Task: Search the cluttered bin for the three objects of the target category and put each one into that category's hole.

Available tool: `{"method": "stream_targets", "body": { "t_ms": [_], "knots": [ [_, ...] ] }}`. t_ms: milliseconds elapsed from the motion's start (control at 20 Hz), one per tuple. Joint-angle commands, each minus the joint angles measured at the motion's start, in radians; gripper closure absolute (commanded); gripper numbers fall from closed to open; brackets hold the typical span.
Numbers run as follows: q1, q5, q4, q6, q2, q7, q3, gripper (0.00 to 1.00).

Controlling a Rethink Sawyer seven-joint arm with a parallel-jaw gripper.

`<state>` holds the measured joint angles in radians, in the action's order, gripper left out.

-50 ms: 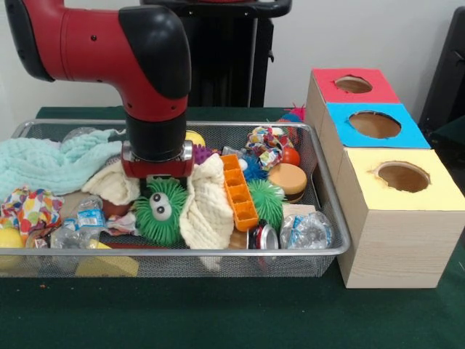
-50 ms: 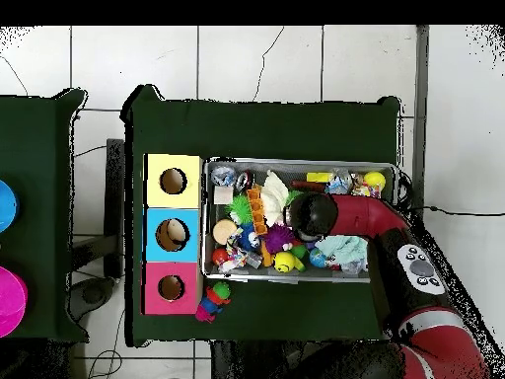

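Surface: dark green table (image 1: 232, 320) | Wire bin (image 1: 330, 218) packed with clutter, beside box (image 1: 396, 240) with red, blue, yellow holes | Arm (image 1: 109, 43) bent down into bin's middle; gripper (image 1: 156, 173) buried over green fuzzy toy (image 1: 161, 211) and cream cloth (image 1: 207, 211), opening cannot be told | No legible writing.

We counted one wire bin (image 1: 330, 240), three box holes (image 1: 375, 124), two green spiky toys (image 1: 161, 211), and one orange tray (image 1: 238, 190).
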<state>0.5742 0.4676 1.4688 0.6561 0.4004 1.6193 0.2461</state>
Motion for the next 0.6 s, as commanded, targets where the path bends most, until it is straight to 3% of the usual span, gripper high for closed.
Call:
{"method": "stream_targets", "body": {
  "t_ms": [50,600],
  "knots": [
    [0.017,-0.047,0.243,0.084,-0.096,-0.04,0.101,0.0],
    [0.045,-0.064,0.288,0.046,-0.088,-0.061,0.16,0.0]
  ]
}}
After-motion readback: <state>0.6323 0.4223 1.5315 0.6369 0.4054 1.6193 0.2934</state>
